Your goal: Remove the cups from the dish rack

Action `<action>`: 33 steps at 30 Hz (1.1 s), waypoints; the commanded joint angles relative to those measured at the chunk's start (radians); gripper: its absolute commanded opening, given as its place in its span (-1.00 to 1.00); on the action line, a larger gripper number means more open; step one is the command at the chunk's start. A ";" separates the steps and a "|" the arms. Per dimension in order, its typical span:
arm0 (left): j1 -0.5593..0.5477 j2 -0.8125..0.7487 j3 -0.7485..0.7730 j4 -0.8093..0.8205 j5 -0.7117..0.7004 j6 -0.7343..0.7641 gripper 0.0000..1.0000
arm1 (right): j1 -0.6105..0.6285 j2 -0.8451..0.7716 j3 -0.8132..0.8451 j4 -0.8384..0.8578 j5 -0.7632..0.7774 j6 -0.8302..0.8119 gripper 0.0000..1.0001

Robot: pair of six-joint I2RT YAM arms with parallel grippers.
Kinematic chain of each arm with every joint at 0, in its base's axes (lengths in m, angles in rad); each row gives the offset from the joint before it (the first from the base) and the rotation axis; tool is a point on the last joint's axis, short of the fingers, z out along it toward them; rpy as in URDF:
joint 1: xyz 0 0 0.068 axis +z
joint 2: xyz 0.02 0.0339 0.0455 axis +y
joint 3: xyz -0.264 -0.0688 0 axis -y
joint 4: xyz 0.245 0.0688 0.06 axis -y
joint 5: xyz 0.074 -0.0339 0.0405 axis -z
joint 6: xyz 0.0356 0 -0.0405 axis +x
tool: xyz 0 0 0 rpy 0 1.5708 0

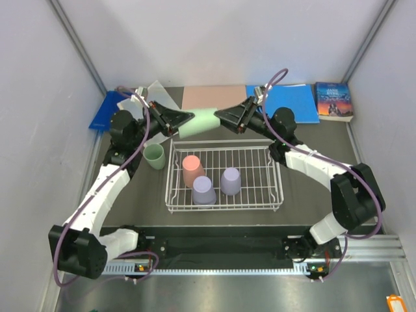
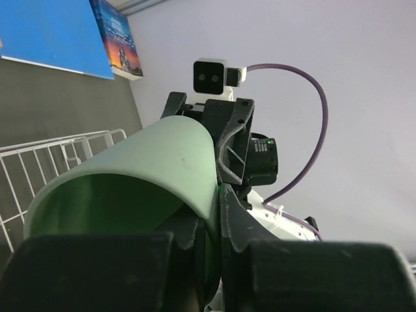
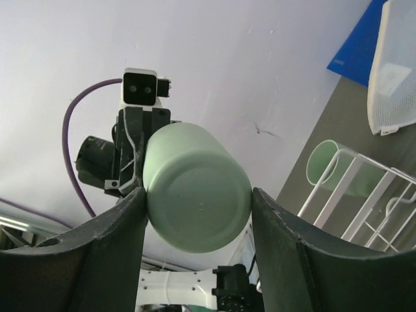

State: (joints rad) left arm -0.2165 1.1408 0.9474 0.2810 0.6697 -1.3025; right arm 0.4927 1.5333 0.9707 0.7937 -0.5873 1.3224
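Handover of green cup [image 1: 198, 121] over rack's [image 1: 224, 209] far edge: L gripper [image 1: 190, 119] clamped on rim, R gripper [image 1: 218, 117] flanking base, grip unclear. Next: one side lets go.

Dark table [image 1: 140, 201] — dish rack [image 1: 257, 166], one green cup [image 1: 155, 156] (mouth up, beside rack), book [image 1: 333, 101].
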 commanded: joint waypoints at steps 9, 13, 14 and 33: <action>-0.003 0.046 0.355 -0.792 -0.363 0.473 -1.00 | 0.015 -0.111 0.302 -0.856 0.261 -0.528 0.91; -0.003 0.085 0.583 -1.044 -0.637 0.606 -1.00 | 0.041 -0.102 0.462 -1.177 0.539 -0.704 0.99; -0.003 0.092 0.617 -1.087 -0.709 0.624 -1.00 | 0.062 -0.101 0.483 -1.215 0.599 -0.730 0.99; 0.072 0.398 0.627 -1.341 -1.167 0.778 -1.00 | 0.210 -0.094 0.534 -1.447 1.106 -0.934 0.97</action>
State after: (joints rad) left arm -0.1619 1.5177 1.5879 -1.0538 -0.4625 -0.5465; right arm 0.6933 1.4704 1.5059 -0.6563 0.5037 0.4065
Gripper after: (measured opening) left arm 0.144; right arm 0.988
